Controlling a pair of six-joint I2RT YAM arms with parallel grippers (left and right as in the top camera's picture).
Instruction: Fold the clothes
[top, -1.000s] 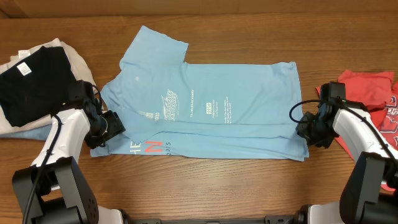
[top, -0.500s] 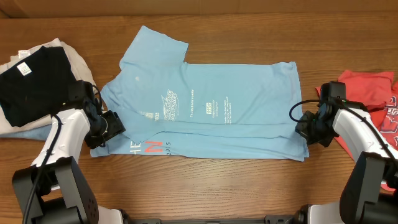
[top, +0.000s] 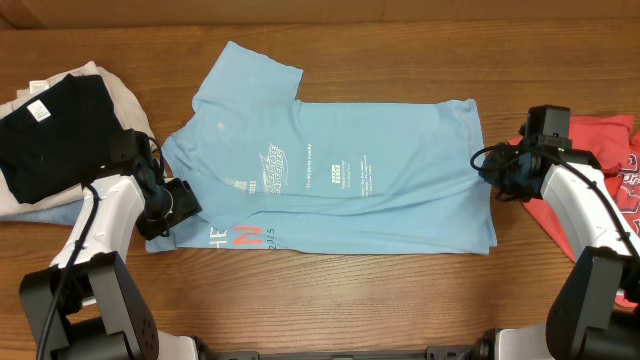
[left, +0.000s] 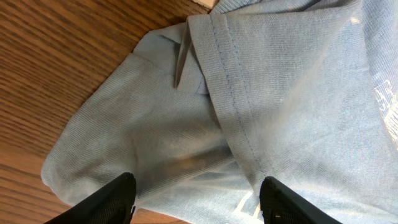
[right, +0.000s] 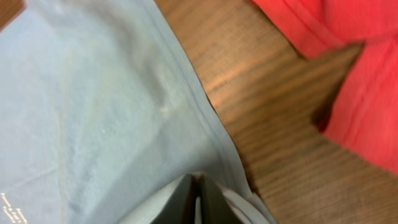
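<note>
The light blue T-shirt (top: 380, 180) lies spread across the table, its lower part folded, with white print and red-orange lettering near its lower left. My left gripper (top: 163, 215) is at the shirt's lower left corner. In the left wrist view it (left: 199, 190) is open, with the blue cloth (left: 249, 93) between and beyond its fingers. My right gripper (top: 490, 172) is at the shirt's right edge. In the right wrist view it (right: 196, 190) is shut, with blue cloth (right: 93, 106) draped round its fingers. The red T-shirt (top: 600, 140) lies at the far right and shows in the right wrist view (right: 367, 93).
A black garment (top: 50, 140) lies on a pile of pale clothes (top: 110, 85) at the left edge. Bare wooden table (top: 330, 300) runs along the front.
My right gripper has moved away from the front edge along the shirt's right side, and the shirt's right edge has shifted with it. The left arm has not moved.
</note>
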